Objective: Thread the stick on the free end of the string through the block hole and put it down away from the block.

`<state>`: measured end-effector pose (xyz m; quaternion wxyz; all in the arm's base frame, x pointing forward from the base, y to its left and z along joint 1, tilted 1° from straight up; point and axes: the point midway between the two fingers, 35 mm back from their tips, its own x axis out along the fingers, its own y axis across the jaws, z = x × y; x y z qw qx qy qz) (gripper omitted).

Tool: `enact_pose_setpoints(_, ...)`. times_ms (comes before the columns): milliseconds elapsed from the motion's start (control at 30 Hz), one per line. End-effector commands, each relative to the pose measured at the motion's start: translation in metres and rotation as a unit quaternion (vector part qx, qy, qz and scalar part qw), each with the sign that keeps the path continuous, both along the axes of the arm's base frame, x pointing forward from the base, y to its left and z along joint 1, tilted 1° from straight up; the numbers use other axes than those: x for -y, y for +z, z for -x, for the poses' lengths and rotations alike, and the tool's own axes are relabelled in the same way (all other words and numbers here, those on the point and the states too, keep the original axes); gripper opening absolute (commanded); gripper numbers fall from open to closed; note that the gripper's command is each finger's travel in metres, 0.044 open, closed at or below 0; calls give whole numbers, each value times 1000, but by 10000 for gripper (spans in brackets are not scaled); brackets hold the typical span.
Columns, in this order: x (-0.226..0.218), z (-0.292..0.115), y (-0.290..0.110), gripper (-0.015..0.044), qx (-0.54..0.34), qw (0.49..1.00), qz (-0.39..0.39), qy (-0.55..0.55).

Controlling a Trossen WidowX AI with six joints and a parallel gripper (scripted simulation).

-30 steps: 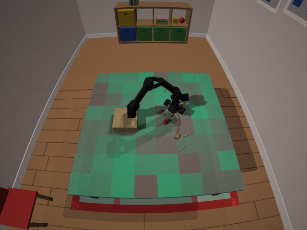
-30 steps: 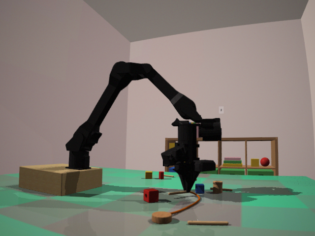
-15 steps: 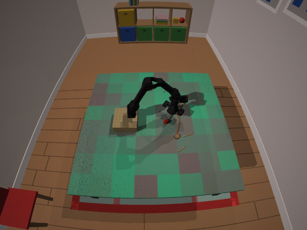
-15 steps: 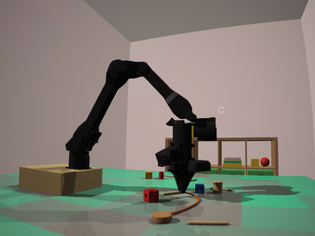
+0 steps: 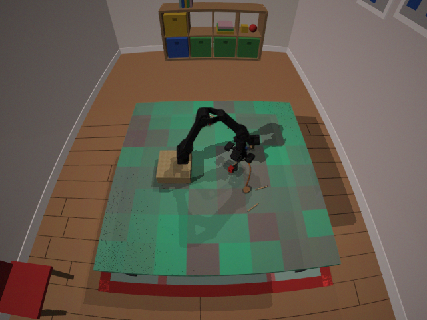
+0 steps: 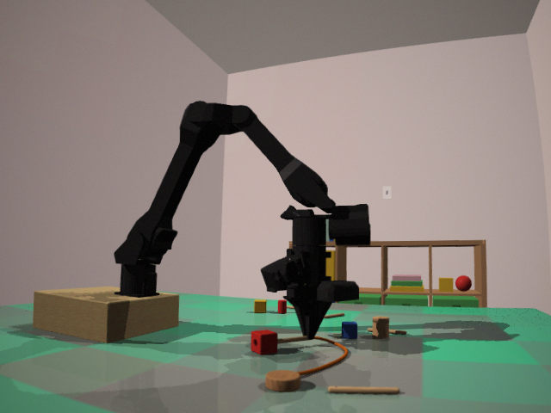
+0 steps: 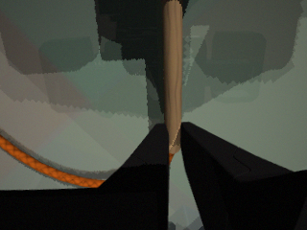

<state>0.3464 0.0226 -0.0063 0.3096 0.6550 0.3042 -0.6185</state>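
Observation:
The red block [image 5: 230,169] [image 6: 263,342] with a hole rests on the table; a hole shows in its left face in the exterior view. My gripper [image 6: 310,335] [image 7: 172,132] is shut on the string's stick [image 6: 294,340] [image 7: 173,72] near its string end, low over the table, right of the block. The stick points at the block, and its far end meets the block's right side in the exterior view. Whether the tip is inside the hole is hidden. The orange string [image 5: 249,173] [image 6: 346,353] [image 7: 48,172] curves from there to the round button [image 5: 245,189] [image 6: 282,380].
Loose sticks [image 5: 261,187] [image 5: 252,207] [image 6: 363,390] lie near the button. A blue cube [image 6: 349,329] and a wooden cylinder [image 6: 380,327] stand behind and right of the gripper. A yellow cube [image 6: 260,305] and a small red piece [image 6: 281,306] are farther back. The arm's wooden base [image 5: 169,165] [image 6: 71,313] is left.

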Motion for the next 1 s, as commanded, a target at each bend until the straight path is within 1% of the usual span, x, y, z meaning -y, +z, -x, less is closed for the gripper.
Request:
enact_pose_setpoints(0, 3, 2, 3, 0, 4, 1000, -2, 2)
enact_pose_setpoints(400, 4, 3, 4, 0, 5, 1000, -3, 2)
enact_pose_setpoints(967, 24, 18, 3, 0, 4, 1000, -2, 2)
